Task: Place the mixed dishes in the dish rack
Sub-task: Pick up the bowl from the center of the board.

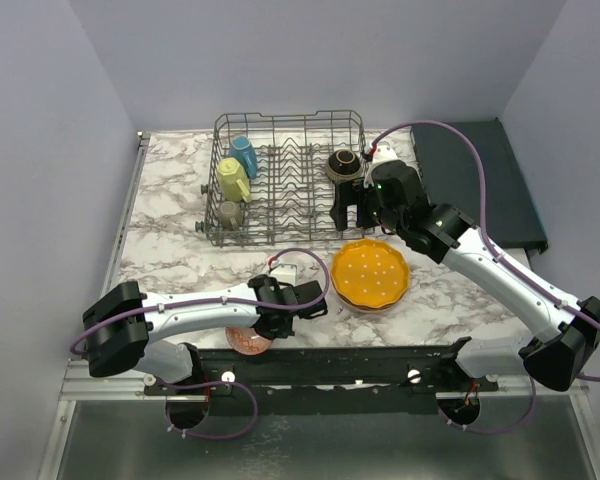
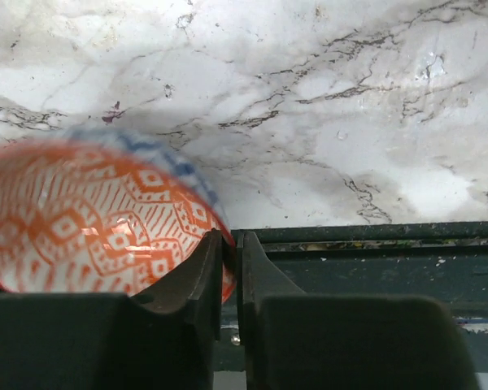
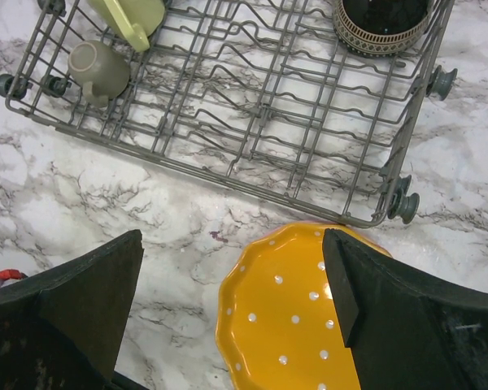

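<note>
step: left gripper (image 2: 230, 240) pinches red-patterned bowl (image 2: 89, 236) rim; right gripper (image 3: 232, 245) gapes near orange plate (image 3: 285, 325) | next: lift bowl toward dish rack (image 1: 285, 238)

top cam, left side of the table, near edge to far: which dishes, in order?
red-patterned bowl → grey cup → yellow-green mug → blue mug. The last three sit in the dish rack.

Your left arm (image 1: 195, 315) lying low, elbow bent, left tool (image 2: 232, 244) jaws pinched nearly together, your right arm (image 1: 500, 270) reaching forward, right tool (image 3: 232, 244) jaws wide apart.
</note>
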`<action>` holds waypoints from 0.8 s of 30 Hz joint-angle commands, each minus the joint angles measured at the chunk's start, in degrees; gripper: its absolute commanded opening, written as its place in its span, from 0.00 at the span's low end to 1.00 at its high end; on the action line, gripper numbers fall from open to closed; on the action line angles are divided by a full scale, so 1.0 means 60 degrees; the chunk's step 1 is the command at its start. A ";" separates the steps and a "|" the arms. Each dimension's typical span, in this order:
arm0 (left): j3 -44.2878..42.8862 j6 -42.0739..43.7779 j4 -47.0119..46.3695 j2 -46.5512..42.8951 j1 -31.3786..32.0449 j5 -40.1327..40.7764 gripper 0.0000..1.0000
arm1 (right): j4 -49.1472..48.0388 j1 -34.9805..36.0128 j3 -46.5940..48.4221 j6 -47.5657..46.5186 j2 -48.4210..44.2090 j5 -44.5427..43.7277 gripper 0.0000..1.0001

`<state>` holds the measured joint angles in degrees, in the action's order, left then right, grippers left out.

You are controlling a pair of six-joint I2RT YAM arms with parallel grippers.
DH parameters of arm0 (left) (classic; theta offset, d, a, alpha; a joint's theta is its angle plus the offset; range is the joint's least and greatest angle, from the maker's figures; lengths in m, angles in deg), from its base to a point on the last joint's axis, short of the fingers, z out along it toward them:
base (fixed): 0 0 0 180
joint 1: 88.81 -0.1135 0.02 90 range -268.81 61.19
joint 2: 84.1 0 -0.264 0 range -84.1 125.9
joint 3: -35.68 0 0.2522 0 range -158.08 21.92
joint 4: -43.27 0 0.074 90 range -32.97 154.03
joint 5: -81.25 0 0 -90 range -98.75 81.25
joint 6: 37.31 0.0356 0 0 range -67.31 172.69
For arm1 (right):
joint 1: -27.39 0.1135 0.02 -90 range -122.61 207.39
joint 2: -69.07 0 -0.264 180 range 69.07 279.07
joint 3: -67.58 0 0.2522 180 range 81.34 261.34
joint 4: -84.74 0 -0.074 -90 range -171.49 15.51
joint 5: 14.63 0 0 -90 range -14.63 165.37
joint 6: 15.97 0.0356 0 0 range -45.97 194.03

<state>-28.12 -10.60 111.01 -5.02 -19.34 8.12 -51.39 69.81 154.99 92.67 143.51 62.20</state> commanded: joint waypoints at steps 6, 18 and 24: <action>-0.0087 0.0153 0.0127 -0.0046 0.0040 0.0178 0.00 | 0.0255 0.0017 -0.0102 0.0231 -0.0145 0.0195 0.99; -0.1271 0.0665 0.0318 -0.0801 0.0047 0.0236 0.00 | 0.0310 0.0010 0.0074 0.0360 -0.0421 0.0922 0.99; -0.1858 0.0970 0.0438 -0.1247 0.0051 0.0309 0.00 | 0.0564 0.0012 -0.0028 0.0618 -0.0700 0.1297 1.00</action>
<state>-35.90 -7.10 112.91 -9.47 -19.31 8.86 -51.21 69.81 154.99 94.68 141.45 67.19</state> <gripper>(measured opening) 0.115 0.996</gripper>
